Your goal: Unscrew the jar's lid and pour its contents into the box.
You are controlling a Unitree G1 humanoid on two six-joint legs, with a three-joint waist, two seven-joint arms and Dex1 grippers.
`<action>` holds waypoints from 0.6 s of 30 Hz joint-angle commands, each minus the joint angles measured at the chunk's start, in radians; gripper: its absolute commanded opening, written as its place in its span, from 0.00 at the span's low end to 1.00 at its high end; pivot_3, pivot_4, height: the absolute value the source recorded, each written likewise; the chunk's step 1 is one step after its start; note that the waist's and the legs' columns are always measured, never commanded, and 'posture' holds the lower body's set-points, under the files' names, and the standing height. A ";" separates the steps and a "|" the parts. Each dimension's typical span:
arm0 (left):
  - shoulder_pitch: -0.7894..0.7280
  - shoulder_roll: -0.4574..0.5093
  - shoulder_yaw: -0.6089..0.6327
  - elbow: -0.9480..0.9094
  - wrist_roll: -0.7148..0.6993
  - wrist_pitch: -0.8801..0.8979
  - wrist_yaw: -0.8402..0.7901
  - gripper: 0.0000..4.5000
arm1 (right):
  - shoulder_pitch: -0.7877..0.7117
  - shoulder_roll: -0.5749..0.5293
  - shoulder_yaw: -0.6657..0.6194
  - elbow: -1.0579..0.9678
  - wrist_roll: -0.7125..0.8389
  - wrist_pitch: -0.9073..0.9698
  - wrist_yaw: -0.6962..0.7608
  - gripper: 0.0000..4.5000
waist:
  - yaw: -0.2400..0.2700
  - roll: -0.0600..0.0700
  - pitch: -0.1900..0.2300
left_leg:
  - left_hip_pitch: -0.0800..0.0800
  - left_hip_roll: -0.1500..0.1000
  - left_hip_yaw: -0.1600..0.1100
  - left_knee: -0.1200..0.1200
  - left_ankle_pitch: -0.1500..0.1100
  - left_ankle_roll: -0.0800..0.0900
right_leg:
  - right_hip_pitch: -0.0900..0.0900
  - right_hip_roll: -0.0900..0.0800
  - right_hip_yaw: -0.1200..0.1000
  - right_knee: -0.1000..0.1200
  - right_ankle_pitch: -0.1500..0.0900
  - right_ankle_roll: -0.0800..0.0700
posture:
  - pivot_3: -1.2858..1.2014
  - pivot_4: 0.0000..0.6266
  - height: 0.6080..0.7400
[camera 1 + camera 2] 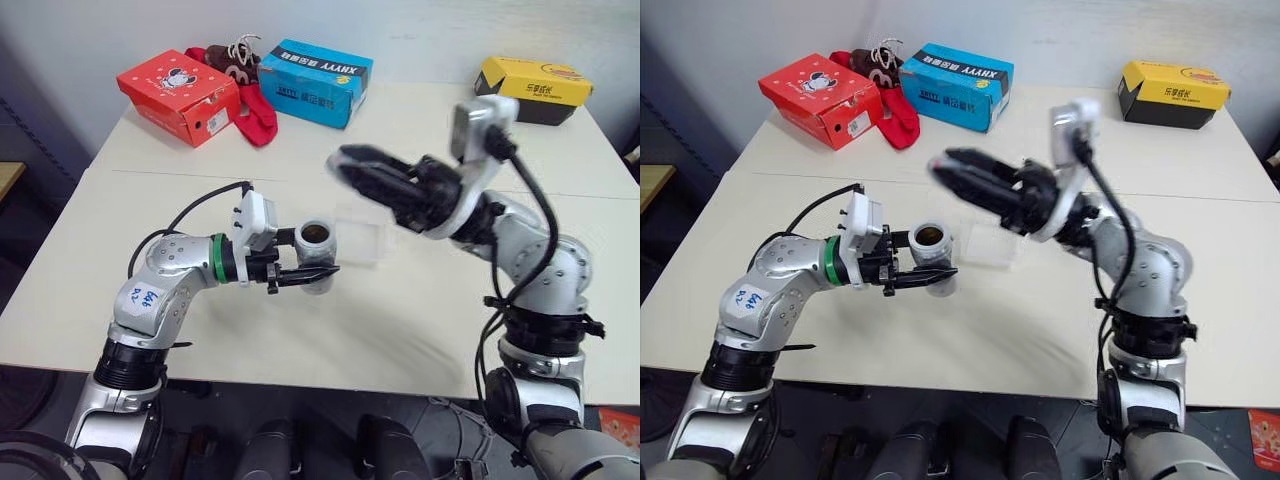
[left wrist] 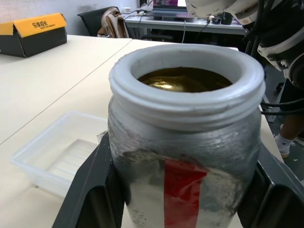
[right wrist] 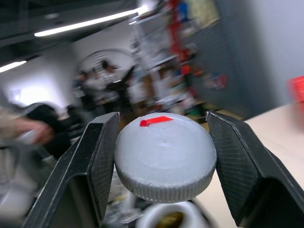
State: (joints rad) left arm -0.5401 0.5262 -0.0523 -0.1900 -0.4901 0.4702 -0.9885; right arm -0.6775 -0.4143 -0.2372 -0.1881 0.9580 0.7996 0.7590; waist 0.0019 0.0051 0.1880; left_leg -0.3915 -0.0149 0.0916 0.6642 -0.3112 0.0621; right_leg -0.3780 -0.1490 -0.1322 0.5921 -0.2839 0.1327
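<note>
lid off, jar open: time to tip it over the box

with the lid [image 3: 165, 156] now gripped between the right jaws [image 3: 166, 161] and lifted clear above the jar [image 1: 317, 256], the unscrewing looks done and pouring is the step in hand. the left jaws [image 1: 305, 274] are closed tight round the jar's body, holding it upright with its open mouth showing dark brownish contents [image 2: 185, 79]. the box [image 1: 362, 236] sits on the bench [image 1: 400, 330] just beside the jar, on the side away from the left arm.

to do it well, i'd judge the jar should be carried over the middle of the box before it tilts, then rolled slowly so the bits fall inside the low walls and don't scatter. the right arm should hold the lid off to the side of the jar, out of the pouring path. the box is light and could slide if the jar's rim nudges it.

beyond the jar, at the far edge of the pale bench, lie a red shoe box [image 1: 178, 93], a blue shoe box [image 1: 316, 80] and a yellow shoe box [image 1: 533, 88], with red cloth items [image 1: 250, 110] between the red and blue ones. behind them is a plain white wall [image 1: 430, 25].
</note>
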 commanded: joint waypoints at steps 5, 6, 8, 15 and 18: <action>-0.009 0.046 0.085 0.038 -0.034 -0.035 -0.047 0.53 | 0.243 -0.176 -0.084 0.378 -0.441 -0.645 0.105 0.55 | -0.003 0.000 0.000 | 0.000 -0.001 0.003 -0.001 0.000 0.001 | 0.000 0.000 0.001 0.000 0.000 0.000 | 0.52 0.24 1.00; -0.018 0.051 0.087 0.062 -0.028 -0.041 -0.054 0.53 | 0.264 -0.193 -0.085 0.470 -0.492 -0.738 0.114 0.55 | -0.003 0.000 0.000 | 0.001 -0.001 0.003 -0.001 0.000 0.001 | 0.000 0.000 0.001 0.000 0.000 0.000 | 0.52 0.24 1.00; -0.034 0.055 0.087 0.097 -0.018 -0.053 -0.061 0.53 | 0.279 -0.211 -0.074 0.611 -0.566 -0.894 0.128 0.55 | -0.005 0.000 0.000 | 0.001 0.000 0.004 0.000 0.000 0.001 | 0.000 0.001 0.001 0.000 0.000 0.000 | 0.52 0.24 1.00; -0.097 0.047 0.078 0.184 0.006 -0.074 -0.060 0.53 | 0.272 -0.203 -0.093 0.882 -0.597 -1.055 0.127 0.55 | -0.010 0.001 0.001 | 0.003 0.001 0.004 0.000 0.002 0.000 | 0.001 0.001 0.002 0.001 0.000 0.001 | 0.52 0.24 1.00; -0.132 0.038 0.073 0.215 0.019 -0.093 -0.059 0.53 | 0.302 -0.204 -0.106 0.850 -0.556 -1.007 0.151 0.71 | -0.008 0.001 0.001 | 0.003 0.001 0.004 0.000 0.003 0.000 | 0.002 0.001 0.002 0.001 0.000 0.001 | 0.52 0.24 1.00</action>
State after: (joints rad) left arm -0.6441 0.5639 0.0160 0.0261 -0.4750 0.4030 -1.0418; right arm -0.3820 -0.6102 -0.3114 0.7023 0.3674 -0.2138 0.8967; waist -0.0064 0.0065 0.1889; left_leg -0.3888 -0.0135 0.0954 0.6647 -0.3085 0.0617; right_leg -0.3762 -0.1480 -0.1303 0.5927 -0.2839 0.1334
